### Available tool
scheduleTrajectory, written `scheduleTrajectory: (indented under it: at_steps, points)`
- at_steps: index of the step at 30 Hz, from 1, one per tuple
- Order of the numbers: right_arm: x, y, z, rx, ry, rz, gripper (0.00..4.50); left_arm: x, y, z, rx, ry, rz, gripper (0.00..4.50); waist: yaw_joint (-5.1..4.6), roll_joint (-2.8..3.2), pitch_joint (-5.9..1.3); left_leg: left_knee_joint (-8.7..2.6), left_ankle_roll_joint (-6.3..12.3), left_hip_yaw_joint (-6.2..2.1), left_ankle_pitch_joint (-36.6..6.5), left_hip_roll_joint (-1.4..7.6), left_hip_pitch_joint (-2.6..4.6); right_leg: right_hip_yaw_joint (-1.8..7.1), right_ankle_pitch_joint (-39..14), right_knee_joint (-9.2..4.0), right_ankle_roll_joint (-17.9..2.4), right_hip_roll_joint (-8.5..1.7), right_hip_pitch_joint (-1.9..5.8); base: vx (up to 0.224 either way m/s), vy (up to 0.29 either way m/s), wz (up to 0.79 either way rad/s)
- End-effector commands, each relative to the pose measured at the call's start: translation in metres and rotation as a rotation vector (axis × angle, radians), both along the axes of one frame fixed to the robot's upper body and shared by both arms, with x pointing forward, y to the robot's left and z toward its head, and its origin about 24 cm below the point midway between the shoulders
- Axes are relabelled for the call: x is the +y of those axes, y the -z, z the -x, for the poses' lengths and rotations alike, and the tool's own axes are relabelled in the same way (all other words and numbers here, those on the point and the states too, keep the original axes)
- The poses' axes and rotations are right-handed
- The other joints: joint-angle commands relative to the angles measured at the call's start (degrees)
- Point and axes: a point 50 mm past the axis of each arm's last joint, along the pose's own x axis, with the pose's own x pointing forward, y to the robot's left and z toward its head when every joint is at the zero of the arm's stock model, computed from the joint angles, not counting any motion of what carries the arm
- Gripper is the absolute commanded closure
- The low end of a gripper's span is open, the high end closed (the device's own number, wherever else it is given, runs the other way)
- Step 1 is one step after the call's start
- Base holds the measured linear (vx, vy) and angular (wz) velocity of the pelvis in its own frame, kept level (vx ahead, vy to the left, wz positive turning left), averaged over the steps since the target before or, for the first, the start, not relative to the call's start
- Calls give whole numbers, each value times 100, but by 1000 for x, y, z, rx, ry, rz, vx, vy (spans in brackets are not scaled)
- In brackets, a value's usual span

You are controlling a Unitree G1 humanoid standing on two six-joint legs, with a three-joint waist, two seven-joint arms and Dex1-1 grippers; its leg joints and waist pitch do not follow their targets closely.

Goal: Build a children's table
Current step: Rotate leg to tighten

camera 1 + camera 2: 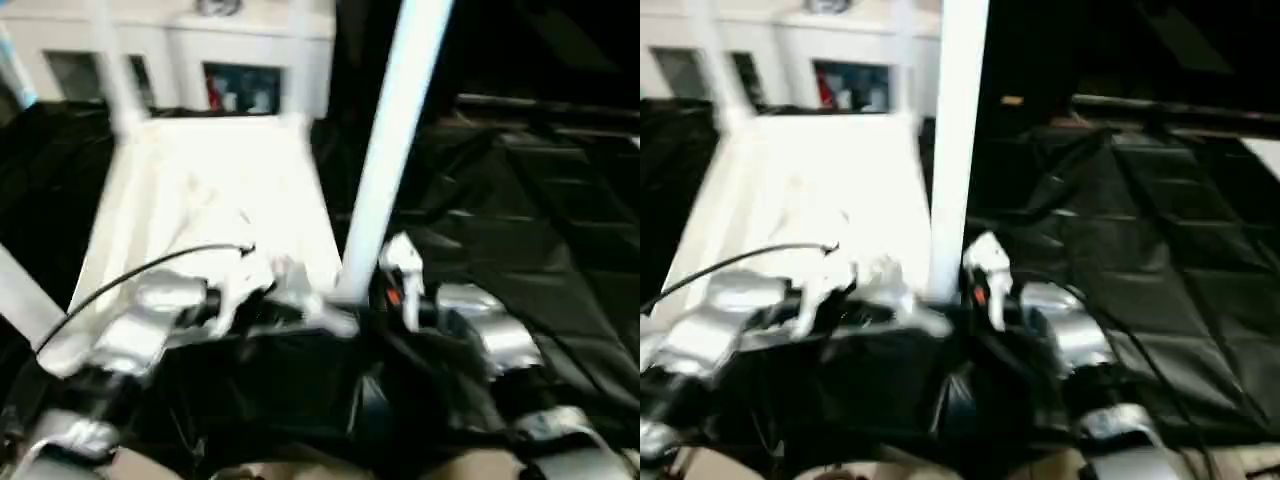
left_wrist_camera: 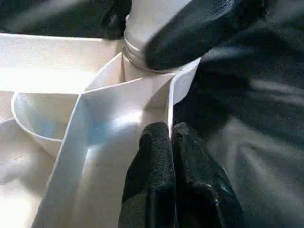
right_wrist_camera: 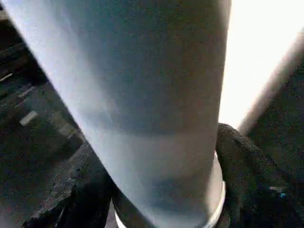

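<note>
The white tabletop (image 1: 210,190) lies upside down on a black sheet, ribs up. A long white leg (image 1: 395,140) stands upright in its near right corner socket (image 2: 137,52). My right gripper (image 3: 156,190) is closed around the base of this leg, with one black finger (image 3: 242,175) on each side. My left gripper (image 2: 171,128) is pinched shut on the thin rim wall (image 2: 170,99) of the tabletop just beside that socket. Two more legs (image 1: 115,70) stand in the far corners.
The black sheet (image 1: 520,230) covers the floor to the right and in front. A white cabinet with glass doors (image 1: 240,60) stands behind the tabletop. Another white tube (image 1: 20,290) slants across the left edge. A black cable (image 1: 150,265) runs over my left forearm.
</note>
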Motion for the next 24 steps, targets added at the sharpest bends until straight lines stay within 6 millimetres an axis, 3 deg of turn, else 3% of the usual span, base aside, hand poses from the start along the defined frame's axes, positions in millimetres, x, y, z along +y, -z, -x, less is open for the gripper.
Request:
scheduleTrajectory:
  at_steps: [1, 3, 4, 5, 9, 11, 15, 18, 22, 24]
  points:
    - [27, 10, 9, 37, -59, 16, 186, -21, -5, -6, -43, -5, 21, 450, -3, 44, -281, -430, -198, -238, -1616, 384, 109, 369, -2208, -573, -853, -629, 128, 0, 0, 0]
    - [32, 11, 9, 39, -46, 13, 186, -25, -5, -8, -54, -25, 16, 450, 5, 45, -302, -423, -112, -225, -1475, 383, 87, 376, -1869, -544, -891, -614, 145, 0, 0, 0]
    - [41, 11, 10, 24, -21, 18, 186, -32, -5, -11, -65, -53, 16, 450, 8, 93, -303, -421, -114, -225, -1461, 384, 90, 380, -1763, -531, -917, -611, 136, 0, 0, 0]
    - [46, 11, 10, 13, -6, 23, 186, -35, -5, -13, -70, -68, 15, 450, -2, 62, -314, -421, -129, -221, -1393, 377, 76, 373, -1604, -516, -947, -609, 154, 0, 0, 0]
    - [60, 9, 15, -26, -60, 3, 186, -44, -5, -13, -78, -64, 30, 450, 5, 60, -311, -414, -64, -213, -1366, 371, 61, 374, -1535, -519, -966, -613, 167, 0, 0, 0]
    - [61, 8, 16, -13, -79, -26, 130, -44, -5, -12, -79, -45, 36, 450, 4, 65, -307, -422, -37, -215, -1398, 376, 62, 374, -1526, -521, -963, -603, 164, 0, 0, 0]
    - [51, 3, 18, -27, -160, -26, 106, -37, -5, -3, -70, 49, 56, 450, -3, 64, -313, -431, -17, -221, -1437, 386, 53, 376, -1494, -515, -948, -603, 174, 0, 0, 0]
    - [39, 0, 16, -57, -202, 2, 99, -30, -5, 6, -72, 130, 47, 450, 3, 75, -340, -409, 62, -213, -1139, 388, 40, 369, -933, -448, -1080, -597, 197, 0, 0, 0]
    - [22, -6, 14, -72, -225, 11, 99, -20, -5, 6, -89, 110, 5, 450, 10, 70, -368, -359, 271, -176, -714, 377, 30, 360, -89, -361, -1284, -573, 222, 0, 0, 0]
    - [19, -7, 13, -75, -223, 13, 93, -19, -7, 5, -76, 100, 22, 406, 26, 64, -353, -359, 299, -166, -737, 380, 35, 355, -163, -374, -1331, -579, 214, 0, 0, 0]
